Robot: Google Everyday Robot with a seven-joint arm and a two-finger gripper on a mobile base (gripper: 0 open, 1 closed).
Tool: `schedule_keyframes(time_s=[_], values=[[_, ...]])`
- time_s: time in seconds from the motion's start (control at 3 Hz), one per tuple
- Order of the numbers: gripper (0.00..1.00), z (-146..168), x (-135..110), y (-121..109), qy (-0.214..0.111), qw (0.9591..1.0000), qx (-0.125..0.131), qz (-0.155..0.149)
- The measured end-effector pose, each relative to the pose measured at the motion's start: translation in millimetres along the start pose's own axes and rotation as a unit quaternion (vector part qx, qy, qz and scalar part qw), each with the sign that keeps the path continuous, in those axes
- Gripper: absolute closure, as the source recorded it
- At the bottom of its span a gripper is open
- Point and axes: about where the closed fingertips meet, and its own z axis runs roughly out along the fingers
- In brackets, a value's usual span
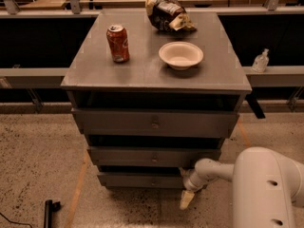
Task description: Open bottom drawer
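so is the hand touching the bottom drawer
Cannot tell: the camera view shows the hand at the right end of the grey wooden bottom drawer, contact hidden.

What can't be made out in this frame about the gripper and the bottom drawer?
- Camera view: whether the gripper, low at the right end of the bottom drawer, touches it; the arm covers that corner.
- Camera view: anything in the gap under the tabletop, lost in shadow.
- Camera view: the robot's body, cut off by the bottom and right edges.
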Motion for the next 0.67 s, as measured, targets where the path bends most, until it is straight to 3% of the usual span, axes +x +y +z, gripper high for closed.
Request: schedule_keyframes(time_s=[0.67], values=[[0.0, 11.2, 9.6, -6.8, 0.014, 0.9999, -0.002, 0.001]])
